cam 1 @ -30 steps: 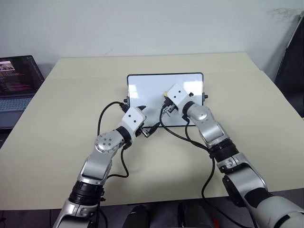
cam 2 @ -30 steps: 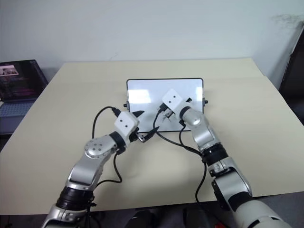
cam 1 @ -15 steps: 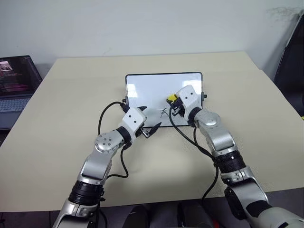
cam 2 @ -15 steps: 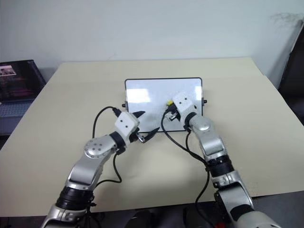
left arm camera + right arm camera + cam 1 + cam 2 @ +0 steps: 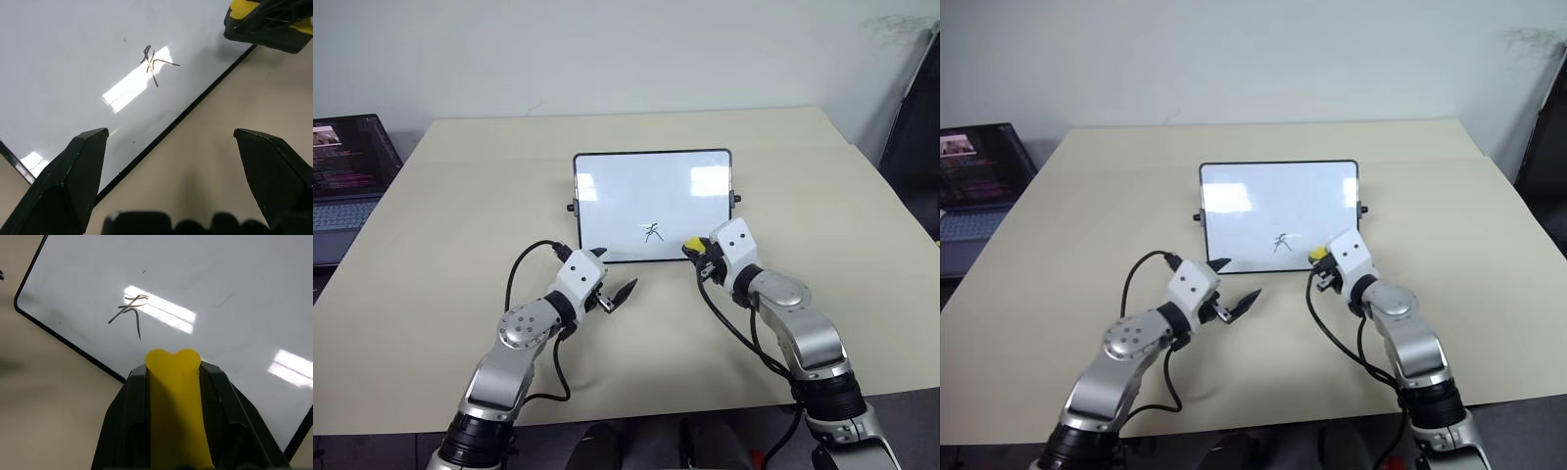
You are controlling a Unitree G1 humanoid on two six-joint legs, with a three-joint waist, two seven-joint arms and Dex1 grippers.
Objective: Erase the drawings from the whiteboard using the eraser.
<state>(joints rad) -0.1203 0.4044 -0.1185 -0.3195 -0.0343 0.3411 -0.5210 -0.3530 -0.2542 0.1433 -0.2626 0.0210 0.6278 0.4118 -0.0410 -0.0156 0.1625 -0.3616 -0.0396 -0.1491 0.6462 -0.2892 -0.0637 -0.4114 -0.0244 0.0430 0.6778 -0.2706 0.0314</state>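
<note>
Left eye view: the whiteboard [image 5: 652, 206] stands near the middle of the beige table [image 5: 440, 245], and one black scribble [image 5: 652, 232] sits on it, low and a little right of centre. The rest of the board's surface looks clean, with window glare on it. The right gripper [image 5: 698, 257] is at the board's bottom edge, toward its right corner, its fingers pinched on the yellow eraser [image 5: 690, 245]. In the right wrist view the eraser [image 5: 175, 406] sticks out between the two black fingers, with the scribble just ahead of its tip. The left gripper [image 5: 610, 279] hangs over bare table just in front of the board's bottom left corner, fingers spread wide and holding nothing. A laptop [image 5: 342, 171] stands open at the far left, off the table
</note>
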